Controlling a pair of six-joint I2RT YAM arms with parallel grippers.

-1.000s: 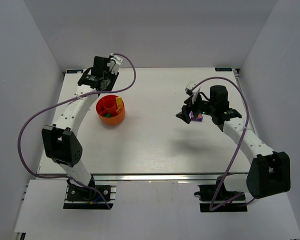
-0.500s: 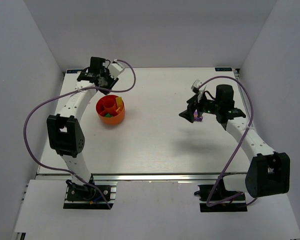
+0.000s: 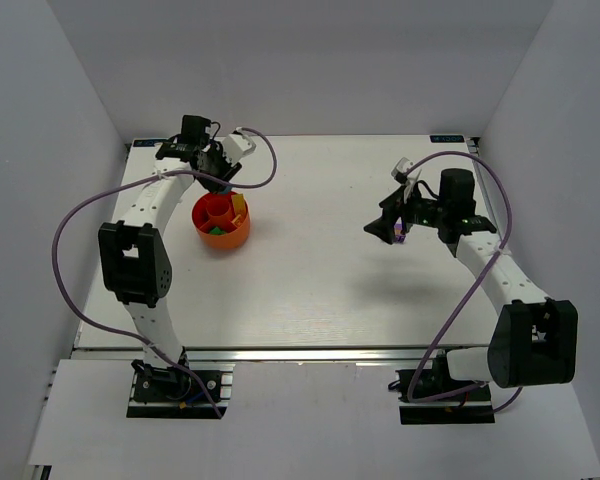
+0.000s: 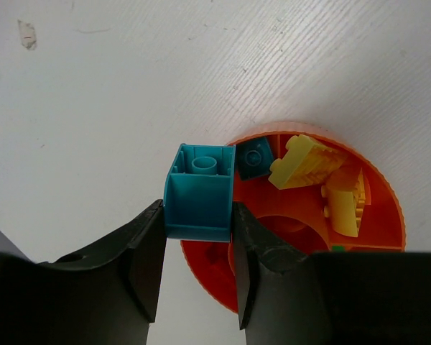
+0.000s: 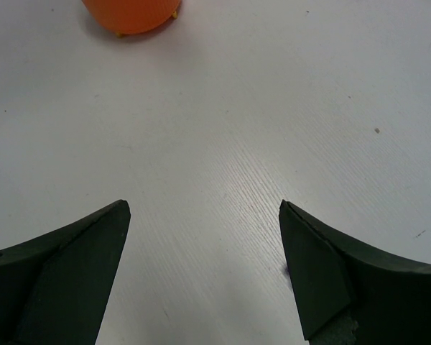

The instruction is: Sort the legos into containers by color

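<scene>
A cyan brick (image 4: 199, 192) is hanging over the rim of the orange bowl (image 4: 388, 208), which is already holding yellow bricks (image 4: 307, 162) and a darker blue one (image 4: 255, 159). The left gripper (image 4: 197, 219) is pinching the cyan brick. The right gripper (image 5: 205, 215) is hovering wide open and empty over the table (image 5: 223, 108), near a purple brick (image 3: 399, 234) that is waiting to be sorted, so the job looks partway done.

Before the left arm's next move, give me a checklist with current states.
1. Cyan brick clamped in left gripper: ok.
2. Brick above the bowl, not the table: cannot tell; the left wrist view shows it at the rim.
3. Blue brick's compartment has room: ok.
4. Yellow bricks in their own compartment: ok.
5. Right gripper open, away from the bowl: ok.
</scene>
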